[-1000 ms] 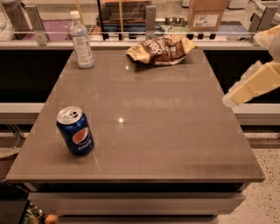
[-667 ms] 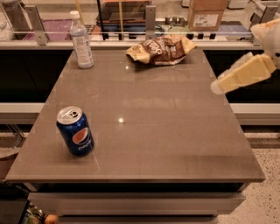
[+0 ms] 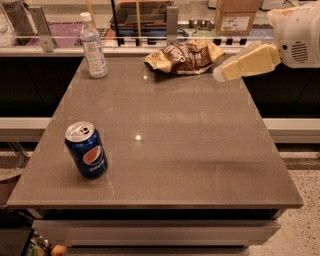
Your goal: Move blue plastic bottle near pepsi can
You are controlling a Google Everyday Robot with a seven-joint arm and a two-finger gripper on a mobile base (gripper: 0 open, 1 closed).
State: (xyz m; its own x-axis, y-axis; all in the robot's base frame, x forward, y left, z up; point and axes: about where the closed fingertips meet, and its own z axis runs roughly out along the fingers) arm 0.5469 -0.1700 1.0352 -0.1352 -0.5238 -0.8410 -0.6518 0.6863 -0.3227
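Note:
The blue plastic bottle [image 3: 93, 46] stands upright at the table's far left corner, clear with a white cap and a pale label. The pepsi can [image 3: 86, 149] stands upright near the front left of the grey table [image 3: 190, 150]. My gripper [image 3: 221, 73], cream-coloured, reaches in from the right at the far right part of the table, next to the chip bag. It is well to the right of the bottle and far from the can. It holds nothing that I can see.
A crumpled brown and yellow chip bag [image 3: 183, 56] lies at the far middle of the table. Behind the table runs a counter with a railing and a cardboard box [image 3: 236, 15]. The robot's white arm housing [image 3: 298, 32] is at the upper right.
My gripper has moved left and toward the far side of the table, from beyond the right edge to beside the chip bag. The bottle, can and bag have not moved.

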